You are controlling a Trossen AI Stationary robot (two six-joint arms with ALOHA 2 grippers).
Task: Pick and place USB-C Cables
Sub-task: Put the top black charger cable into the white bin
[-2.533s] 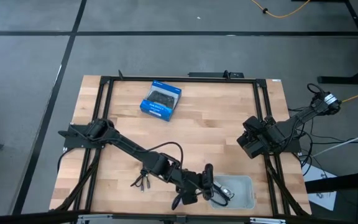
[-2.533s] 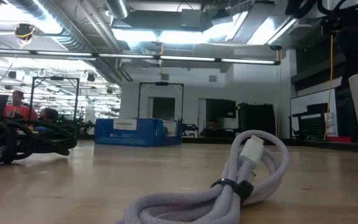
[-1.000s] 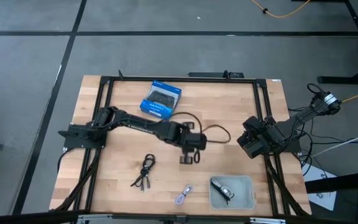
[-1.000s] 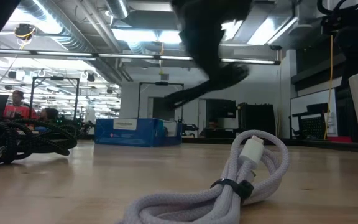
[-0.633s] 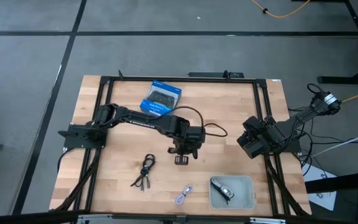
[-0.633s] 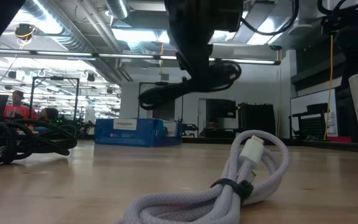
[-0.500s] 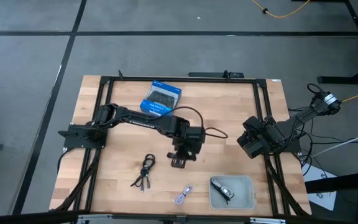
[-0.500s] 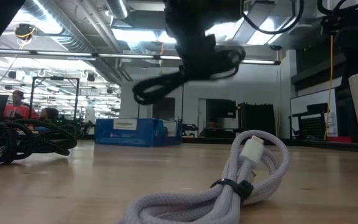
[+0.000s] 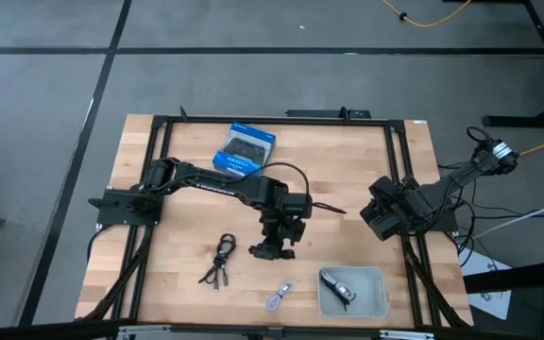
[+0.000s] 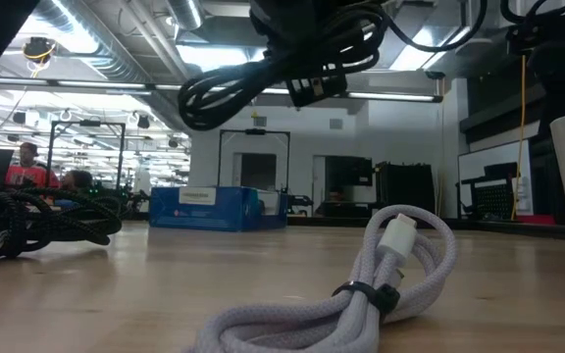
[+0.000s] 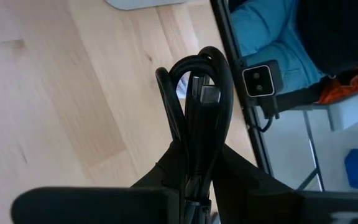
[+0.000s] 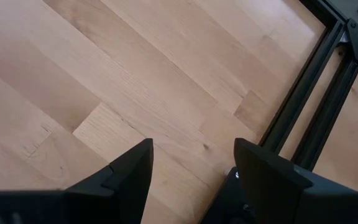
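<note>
Jaws of the left gripper (image 11: pixel 194 186) are clamped on a black USB-C cable bundle (image 11: pixel 197 106), held above the middle of the wooden surface (image 9: pixel 348 170). Nearest the front edge lie a lavender cable (image 9: pixel 278 297) and a grey tray (image 9: pixel 376 300) holding a cable (image 9: pixel 340 288). Another black bundle (image 9: pixel 220 260) lies left. Farther back sits the blue box (image 9: pixel 245 151). Right gripper (image 12: pixel 191 168) waits at the right edge, jaws spread, empty.
</note>
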